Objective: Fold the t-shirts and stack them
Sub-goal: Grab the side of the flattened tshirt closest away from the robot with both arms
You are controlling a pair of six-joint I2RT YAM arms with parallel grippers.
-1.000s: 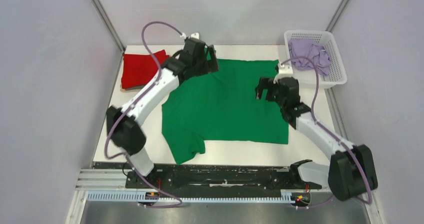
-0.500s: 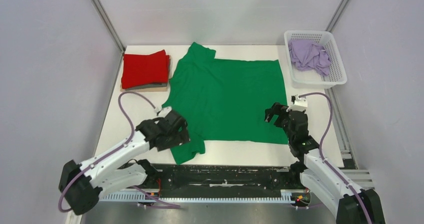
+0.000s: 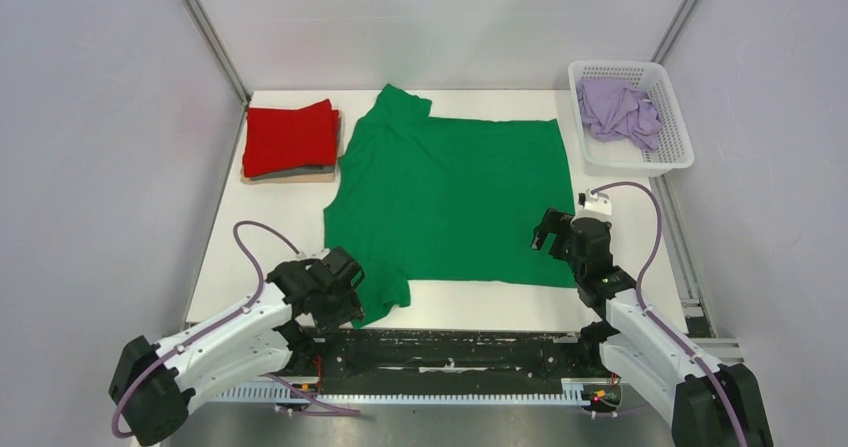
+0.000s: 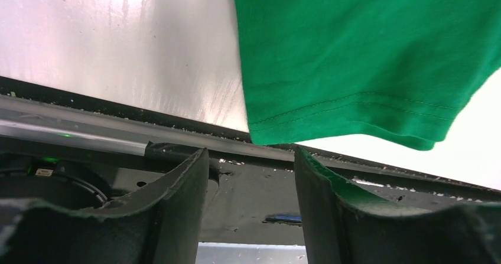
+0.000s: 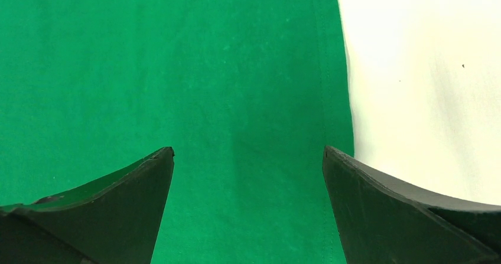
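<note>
Green shirt [image 3: 450, 202] lies flat on the counter [image 3: 270, 227], long axis 9 to 3 o'clock, its 7 o'clock sleeve [image 4: 354, 98] just ahead of the nearer left tool [image 4: 251, 157], jaws apart and empty, while the right tool [image 5: 248, 152], spread wide, hovers over the 3 o'clock hem [image 3: 565, 217].

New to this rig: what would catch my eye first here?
A green t-shirt lies spread across the middle of the table, the left end effector at its near sleeve, the right end effector over its right edge. A folded red t-shirt sits far left; a crumpled lilac t-shirt lies in the white basket, far right.
</note>
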